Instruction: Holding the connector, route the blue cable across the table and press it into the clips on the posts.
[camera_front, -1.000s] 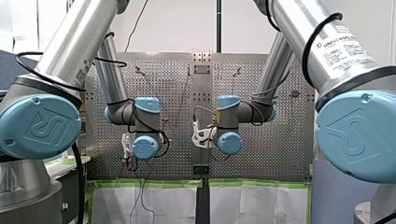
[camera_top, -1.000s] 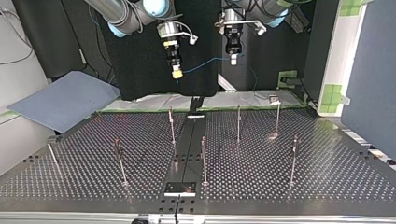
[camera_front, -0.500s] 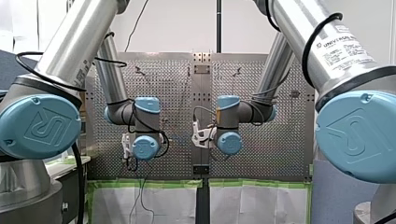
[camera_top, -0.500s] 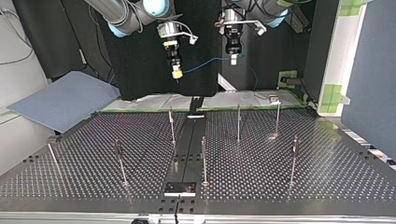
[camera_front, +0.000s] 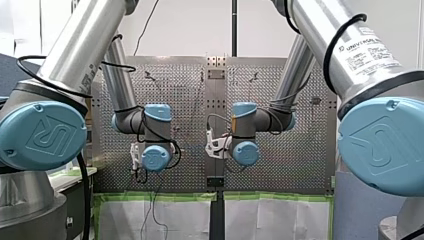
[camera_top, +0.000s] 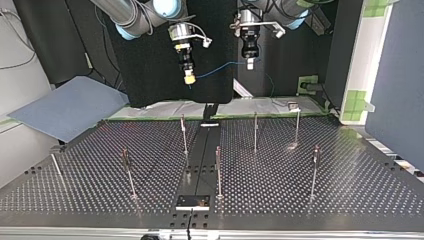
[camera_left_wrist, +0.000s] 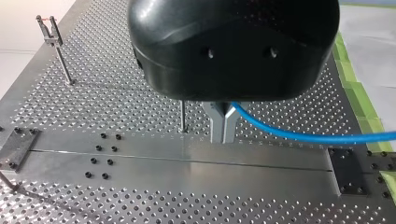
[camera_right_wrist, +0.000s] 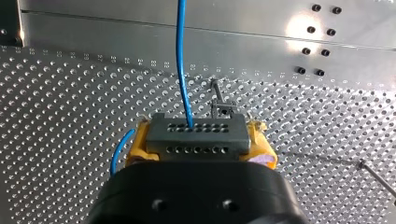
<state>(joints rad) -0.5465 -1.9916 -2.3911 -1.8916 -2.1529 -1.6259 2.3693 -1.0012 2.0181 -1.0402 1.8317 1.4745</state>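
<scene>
No change can be made out over the last second. In the top view my right gripper (camera_top: 189, 80), clamped on the connector (camera_right_wrist: 196, 135), and my left gripper (camera_top: 250, 64), pinching the blue cable (camera_top: 220, 66), hang where they were, and the cable's sag between them is the same.

My left gripper (camera_top: 250, 64) and my right gripper (camera_top: 189, 79) aloft side by side, fingers (camera_left_wrist: 216, 126) seemingly closed.

The front view looks from behind the arms (camera_front: 75, 55) over the bench (camera_front: 285, 165); the top view faces them across it; the wrist cameras hover close above it.
</scene>
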